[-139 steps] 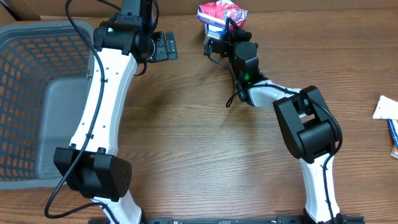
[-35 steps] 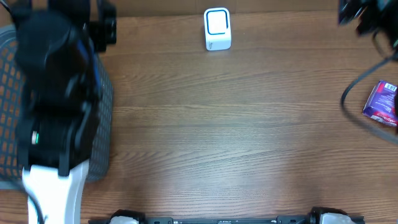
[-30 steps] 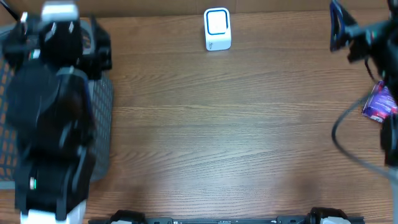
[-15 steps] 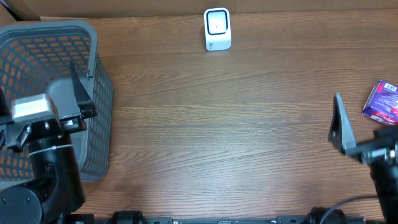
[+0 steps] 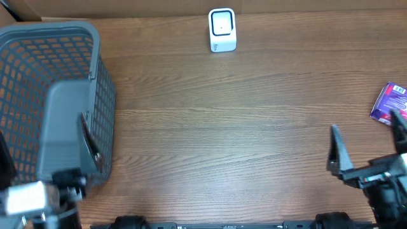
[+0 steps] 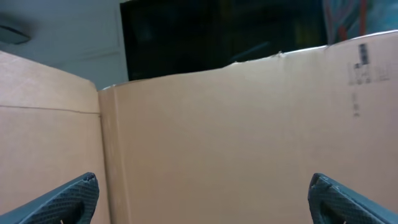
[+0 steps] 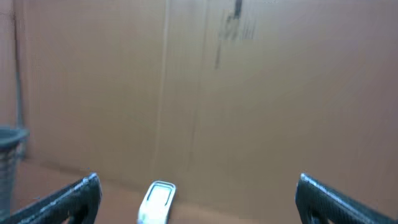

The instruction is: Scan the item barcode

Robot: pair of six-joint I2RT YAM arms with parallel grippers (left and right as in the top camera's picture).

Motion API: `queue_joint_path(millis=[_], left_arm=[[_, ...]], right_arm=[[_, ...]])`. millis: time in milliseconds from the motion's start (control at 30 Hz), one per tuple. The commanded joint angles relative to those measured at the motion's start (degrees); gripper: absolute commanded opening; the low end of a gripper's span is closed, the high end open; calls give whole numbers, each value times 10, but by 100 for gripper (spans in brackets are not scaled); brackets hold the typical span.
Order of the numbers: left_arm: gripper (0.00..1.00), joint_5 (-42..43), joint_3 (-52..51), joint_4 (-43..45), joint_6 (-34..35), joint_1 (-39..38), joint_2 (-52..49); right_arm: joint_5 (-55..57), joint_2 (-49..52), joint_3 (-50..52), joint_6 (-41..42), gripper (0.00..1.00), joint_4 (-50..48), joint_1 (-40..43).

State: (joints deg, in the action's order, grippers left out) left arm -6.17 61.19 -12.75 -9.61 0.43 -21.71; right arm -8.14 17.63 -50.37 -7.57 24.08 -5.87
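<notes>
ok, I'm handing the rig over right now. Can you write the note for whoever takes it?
End effectors: left end effector open, holding nothing, near left by the basket. The right end effector is open, holding nothing, near right, facing the scanner.
Things: the scanner stands at the far edge, centre. The purple packet lies at the table's right edge, put down by the right arm.
Done: the packet was held to the scanner and put down.
Left: nothing more with the packet, just bring the arms back to rest.
</notes>
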Motion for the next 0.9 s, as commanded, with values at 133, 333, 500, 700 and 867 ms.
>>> queue_joint_path(millis=[133, 333, 500, 700, 867], left_arm=[[100, 48, -101, -1, 16, 3, 78], [100, 58, -120, 25, 15, 3, 88], [100, 62, -127, 6, 15, 3, 116], [100, 82, -171, 9, 15, 3, 160], [100, 88, -205, 23, 15, 3, 193]], right_arm=[[150, 3, 1, -132, 100, -70, -33], [157, 7, 1, -204, 100, -96, -33], [156, 2, 2, -219, 100, -10, -33], [157, -54, 2, -255, 100, 3, -30], [159, -97, 2, -255, 100, 23, -30]])
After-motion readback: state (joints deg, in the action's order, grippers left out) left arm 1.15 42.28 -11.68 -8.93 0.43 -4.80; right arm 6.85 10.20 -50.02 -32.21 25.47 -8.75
